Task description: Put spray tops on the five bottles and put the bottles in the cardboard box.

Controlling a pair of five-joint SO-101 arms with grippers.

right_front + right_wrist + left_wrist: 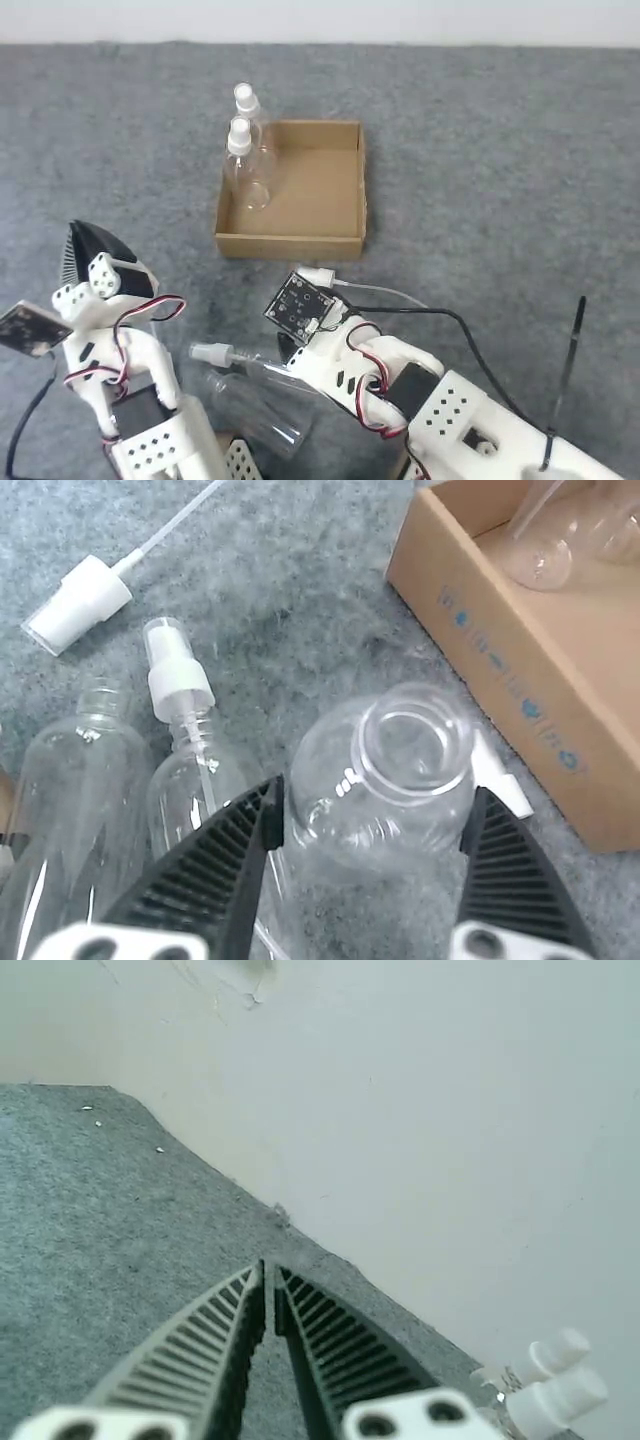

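Note:
My right gripper (377,790) is part open around a clear bottle with an open neck (415,742), one finger on each side of its shoulder. Beside it lie a bottle with a spray top (185,740) and a topless bottle (70,780); the high view shows these near the front edge (240,385). A loose spray top (75,605) with its tube lies beyond them, and another spray top (318,277) lies in front of the cardboard box (345,190). Two capped bottles (248,150) stand in the box's left side. My left gripper (268,1270) is shut, empty, raised at the lower left (85,250).
Grey carpet covers the table up to a pale wall (450,1110). The right arm (400,380) and its black cable (470,325) cross the lower right. Open carpet lies left and right of the box.

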